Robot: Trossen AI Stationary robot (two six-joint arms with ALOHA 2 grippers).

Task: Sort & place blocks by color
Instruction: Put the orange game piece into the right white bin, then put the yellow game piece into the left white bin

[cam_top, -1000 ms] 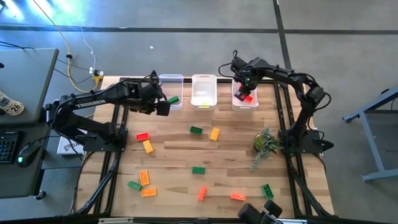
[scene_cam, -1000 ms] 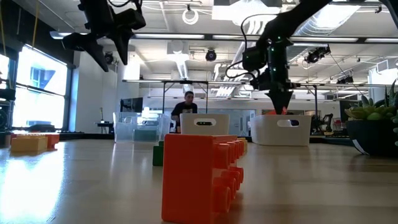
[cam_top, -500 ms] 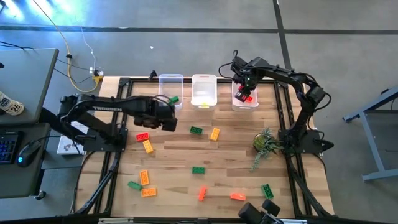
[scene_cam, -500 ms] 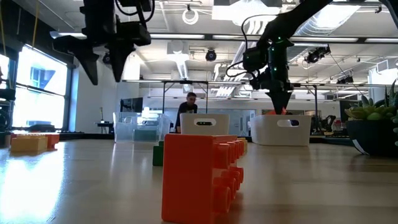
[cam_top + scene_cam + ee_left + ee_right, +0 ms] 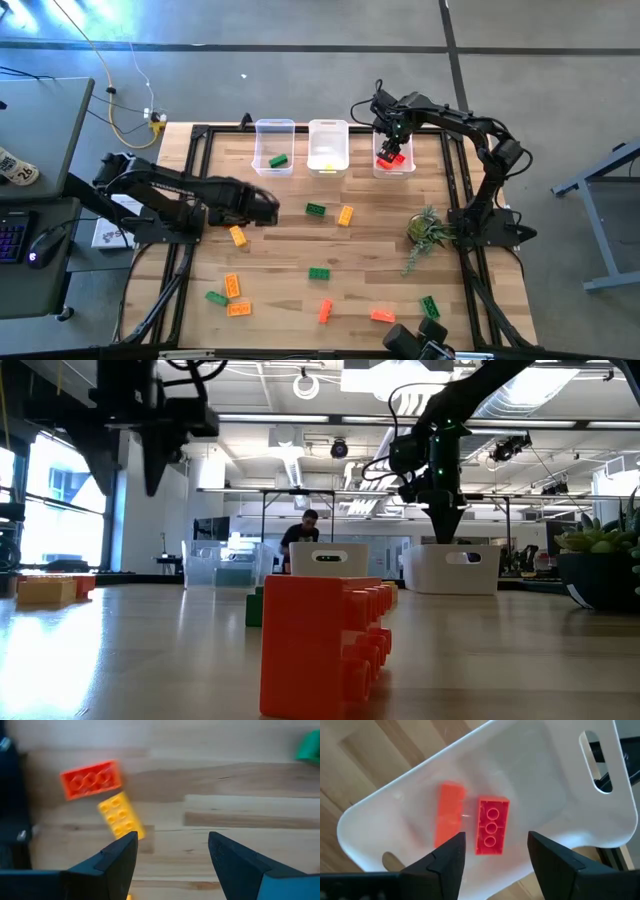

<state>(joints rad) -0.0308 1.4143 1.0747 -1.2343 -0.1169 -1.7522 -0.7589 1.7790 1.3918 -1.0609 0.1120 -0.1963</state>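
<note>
My left gripper (image 5: 258,208) hangs open over the table's left middle, pointing down, nothing between its fingers. Below it lie a red block (image 5: 91,779) and a yellow block (image 5: 121,815), flat on the wood; the arm hides the red one in the high view. My right gripper (image 5: 392,148) stands open above the right-hand white bin (image 5: 378,166). A red block (image 5: 492,825) and an orange-red block (image 5: 449,815) lie on that bin's floor. Several more green, yellow and red-orange blocks are scattered on the table.
At the far edge a clear bin (image 5: 274,128) holds a green block (image 5: 278,160), and a white middle bin (image 5: 327,128) stands next to it. A small plant (image 5: 428,232) stands at the right. Loose blocks include green (image 5: 315,209), yellow (image 5: 345,215) and green (image 5: 319,273).
My left gripper has swung from the clear bin toward the table's near side and sunk lower, rolling as it went, still open. My right gripper has opened over the right bin and let go of a red block, which has fallen into the bin.
</note>
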